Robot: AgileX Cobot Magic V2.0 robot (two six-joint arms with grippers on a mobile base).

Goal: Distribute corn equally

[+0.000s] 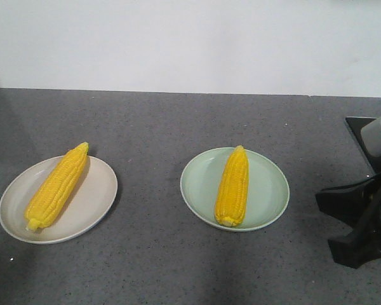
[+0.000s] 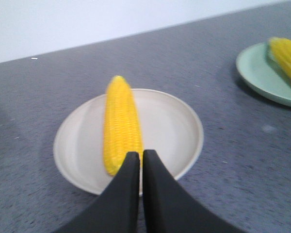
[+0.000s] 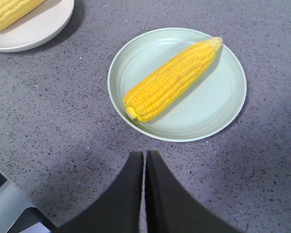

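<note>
Left gripper (image 2: 137,156) fingers pressed together, empty, lower centre of left wrist view, above near rim of cream plate (image 2: 184,126); one corn cob (image 2: 120,124) lies on it. Right gripper (image 3: 144,156) likewise closed, empty, over grey counter (image 3: 48,121) below green plate (image 3: 213,104) carrying second cob (image 3: 172,80)

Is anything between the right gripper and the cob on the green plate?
Nothing visible. The right gripper, shut, sits over bare counter just short of the green plate; the cob lies uncovered on it.
</note>
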